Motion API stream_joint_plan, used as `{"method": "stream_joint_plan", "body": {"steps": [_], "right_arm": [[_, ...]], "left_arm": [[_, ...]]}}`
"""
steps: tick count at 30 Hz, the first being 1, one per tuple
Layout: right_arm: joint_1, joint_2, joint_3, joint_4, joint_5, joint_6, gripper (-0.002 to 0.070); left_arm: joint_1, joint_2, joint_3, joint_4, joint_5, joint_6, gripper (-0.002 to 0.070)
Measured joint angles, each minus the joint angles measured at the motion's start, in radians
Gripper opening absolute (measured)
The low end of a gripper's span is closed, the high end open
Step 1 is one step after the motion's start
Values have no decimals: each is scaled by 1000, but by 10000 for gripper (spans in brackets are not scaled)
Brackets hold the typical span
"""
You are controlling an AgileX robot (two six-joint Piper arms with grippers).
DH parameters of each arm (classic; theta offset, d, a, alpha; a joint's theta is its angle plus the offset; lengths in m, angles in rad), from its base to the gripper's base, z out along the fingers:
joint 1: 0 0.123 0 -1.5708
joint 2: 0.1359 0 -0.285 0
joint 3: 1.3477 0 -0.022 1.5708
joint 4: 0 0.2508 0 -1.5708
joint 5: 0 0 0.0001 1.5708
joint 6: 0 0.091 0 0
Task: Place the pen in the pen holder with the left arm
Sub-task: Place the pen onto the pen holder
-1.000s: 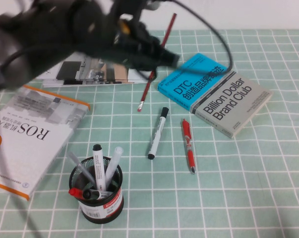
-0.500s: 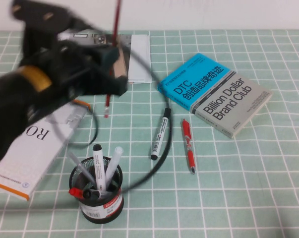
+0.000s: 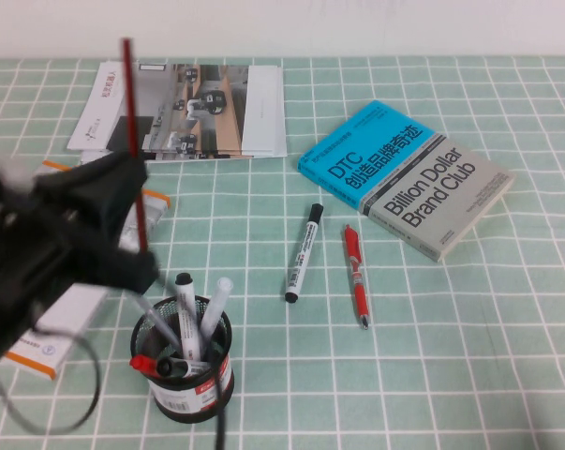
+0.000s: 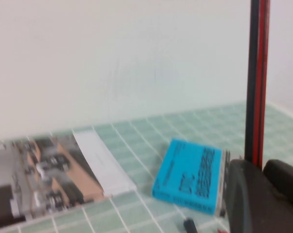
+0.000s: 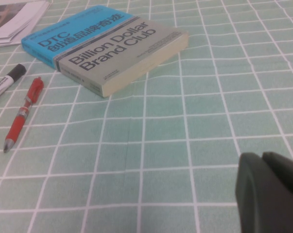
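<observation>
My left gripper [image 3: 137,223] is shut on the thin dark red pen [image 3: 132,122] and holds it nearly upright in the air at the left front of the table. The pen's lower tip hangs just behind and left of the black mesh pen holder [image 3: 184,375], above its rim level. In the left wrist view the pen [image 4: 257,82] rises straight up from between the fingers of the left gripper [image 4: 260,167]. The holder contains several markers. My right gripper [image 5: 261,159] is shut and empty, low over the mat; its tip just shows at the bottom right corner of the high view.
A white marker with a black cap [image 3: 301,251] and a bright red clip pen [image 3: 356,274] lie mid-table. A blue book and a grey book [image 3: 404,173] lie at the back right, a brochure [image 3: 184,111] at the back left, and a white book [image 3: 38,349] under my left arm.
My left arm has swung from the back centre to the left front with the pen in its grip. The pen went from slanted to nearly upright, close to the holder.
</observation>
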Motion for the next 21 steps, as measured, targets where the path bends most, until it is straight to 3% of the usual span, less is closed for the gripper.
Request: {"method": "stream_joint_plan", "body": {"steps": [10,21], "right_arm": [[0,0,0,0,0,0,-20],[0,0,0,0,0,0,-20]], "left_arm": [[0,-54,260,240,-363,-281,16],[0,74,286,333,-515,-305,16]]}}
